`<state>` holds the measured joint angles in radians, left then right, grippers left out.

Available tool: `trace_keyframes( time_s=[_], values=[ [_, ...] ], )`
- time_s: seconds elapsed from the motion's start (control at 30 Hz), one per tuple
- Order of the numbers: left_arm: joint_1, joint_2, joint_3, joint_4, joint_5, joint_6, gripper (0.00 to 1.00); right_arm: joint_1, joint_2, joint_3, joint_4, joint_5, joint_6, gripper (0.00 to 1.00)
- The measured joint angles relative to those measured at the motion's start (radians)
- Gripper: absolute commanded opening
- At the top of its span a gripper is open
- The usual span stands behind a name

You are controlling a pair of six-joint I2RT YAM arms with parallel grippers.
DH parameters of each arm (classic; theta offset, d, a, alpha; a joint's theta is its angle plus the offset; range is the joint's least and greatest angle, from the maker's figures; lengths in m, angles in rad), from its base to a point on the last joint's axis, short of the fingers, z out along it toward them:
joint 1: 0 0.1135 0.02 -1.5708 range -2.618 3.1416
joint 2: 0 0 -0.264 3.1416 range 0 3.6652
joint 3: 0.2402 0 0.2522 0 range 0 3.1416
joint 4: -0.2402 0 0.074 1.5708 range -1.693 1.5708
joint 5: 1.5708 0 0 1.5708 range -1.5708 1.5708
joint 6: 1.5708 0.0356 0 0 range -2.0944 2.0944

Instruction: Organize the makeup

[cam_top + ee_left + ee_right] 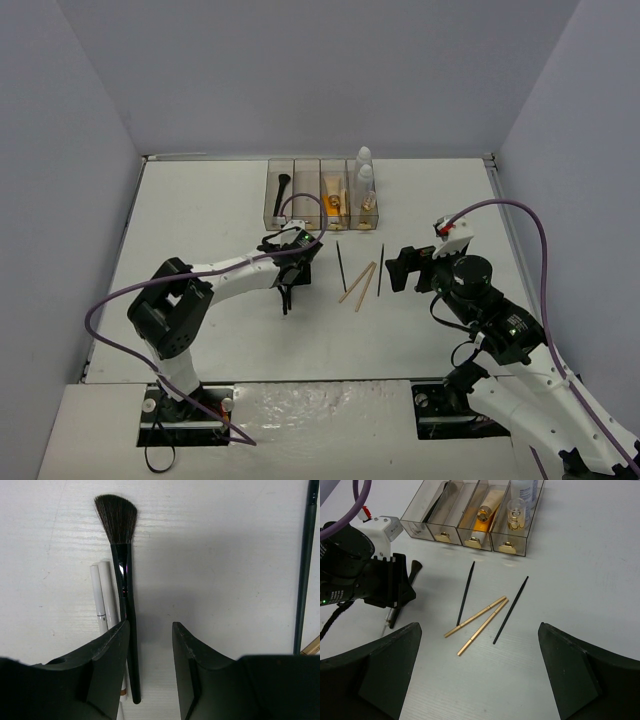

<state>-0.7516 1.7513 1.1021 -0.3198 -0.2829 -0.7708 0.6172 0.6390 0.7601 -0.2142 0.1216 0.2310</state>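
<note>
My left gripper (150,630) is open, low over the table. A black brush (122,565) lies between its fingers, close to the left finger (112,655); two thin white pencils (103,592) lie beside it. My right gripper (479,627) is wide open above two tan sticks (479,617) and two thin black pencils (466,592) (511,609). From above, the left gripper (288,283) is left of the sticks (358,283) and the right gripper (405,268) is right of them.
A clear smoky four-compartment box (308,212) stands behind the loose items. It holds a black brush (283,190), an orange tube (332,200) and small bottles (366,185). The left arm (355,575) shows in the right wrist view.
</note>
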Motion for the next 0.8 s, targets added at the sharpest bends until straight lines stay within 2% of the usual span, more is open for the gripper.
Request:
trace_keyframes(
  time_s=[0.67,0.8],
  values=[
    [0.014,0.046,0.005,0.003,0.014,-0.001,0.35,0.013,-0.003,0.000,0.000,0.007,0.000,1.00],
    [0.014,0.050,0.008,0.009,0.024,-0.001,0.26,0.013,-0.003,0.000,0.000,0.009,0.000,1.00]
  ],
)
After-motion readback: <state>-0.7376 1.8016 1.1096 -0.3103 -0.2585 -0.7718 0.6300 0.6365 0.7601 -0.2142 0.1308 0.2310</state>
